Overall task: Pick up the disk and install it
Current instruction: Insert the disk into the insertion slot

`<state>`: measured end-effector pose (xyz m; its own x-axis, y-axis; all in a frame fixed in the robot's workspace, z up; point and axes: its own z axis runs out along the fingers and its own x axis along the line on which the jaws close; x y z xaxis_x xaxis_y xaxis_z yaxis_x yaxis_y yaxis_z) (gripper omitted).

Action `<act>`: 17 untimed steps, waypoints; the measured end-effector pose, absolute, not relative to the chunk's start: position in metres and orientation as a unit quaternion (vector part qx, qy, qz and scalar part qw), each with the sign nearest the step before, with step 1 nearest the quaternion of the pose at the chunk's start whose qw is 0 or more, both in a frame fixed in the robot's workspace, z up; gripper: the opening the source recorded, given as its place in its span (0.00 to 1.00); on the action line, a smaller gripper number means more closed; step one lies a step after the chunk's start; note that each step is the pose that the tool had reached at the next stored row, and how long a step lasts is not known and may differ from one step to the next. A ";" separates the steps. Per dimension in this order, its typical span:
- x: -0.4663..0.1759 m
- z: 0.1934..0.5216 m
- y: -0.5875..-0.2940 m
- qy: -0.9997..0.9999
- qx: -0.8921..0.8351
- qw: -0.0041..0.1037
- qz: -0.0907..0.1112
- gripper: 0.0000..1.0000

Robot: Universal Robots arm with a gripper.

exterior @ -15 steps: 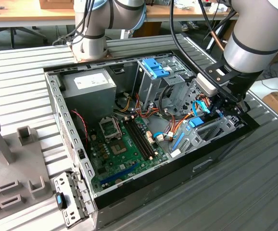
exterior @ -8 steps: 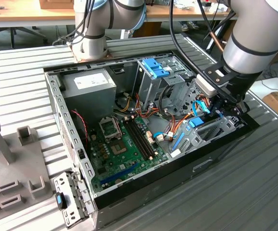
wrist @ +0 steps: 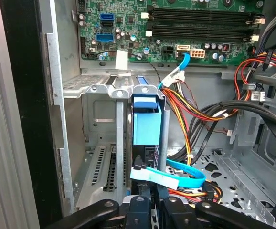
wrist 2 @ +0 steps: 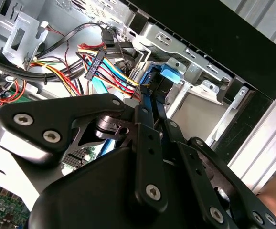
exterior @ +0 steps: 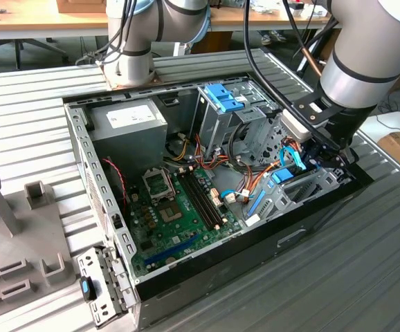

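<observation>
In the exterior view an open computer case [exterior: 82, 138] lies on a slatted metal table [exterior: 366, 277]. The gripper [exterior: 309, 164] reaches in over the case's rim at about three o'clock, above a sheet-metal drive bay [exterior: 304, 190] in that corner. The disk [exterior: 285, 177] stands on edge in this bay, close against the black case wall. There is little free room around it, with a blue data cable [exterior: 293, 155] looping just above. The grey power-supply box [exterior: 131, 121] sits at eleven o'clock and the metal cage with its blue latch [exterior: 224, 97] at one o'clock. The motherboard [exterior: 179, 207] fills the floor between.

In the second wrist view the gripper [wrist 2: 152, 102] has its jaws drawn close together on the disk [wrist 2: 169, 76], which shows blue plastic and a thin dark edge. A coloured wire bundle [wrist 2: 114, 76] crowds one side – the bay's metal frame [wrist 2: 195, 67] the other.

In the first wrist view the gripper [wrist: 151, 188] is clamped on the disk's near end. The disk [wrist: 145, 126] is seen edge-on – blue rail, dark body – between upright bay walls [wrist: 100, 119]. An open slot lies beside it, and the data cable [wrist: 176, 174] crosses just in front.
</observation>
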<state>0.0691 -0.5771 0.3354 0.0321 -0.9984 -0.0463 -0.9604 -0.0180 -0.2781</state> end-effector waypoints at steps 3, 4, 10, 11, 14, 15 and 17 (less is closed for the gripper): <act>0.069 0.334 -0.577 0.691 -0.709 0.117 -0.081 0.17; 0.069 0.334 -0.577 0.691 -0.709 0.117 -0.081 0.17; 0.069 0.334 -0.577 0.691 -0.709 0.117 -0.081 0.17; 0.069 0.334 -0.577 0.691 -0.709 0.117 -0.081 0.17; 0.069 0.334 -0.577 0.691 -0.709 0.117 -0.081 0.17; 0.069 0.334 -0.577 0.691 -0.709 0.117 -0.081 0.17; 0.069 0.334 -0.577 0.691 -0.709 0.117 -0.081 0.18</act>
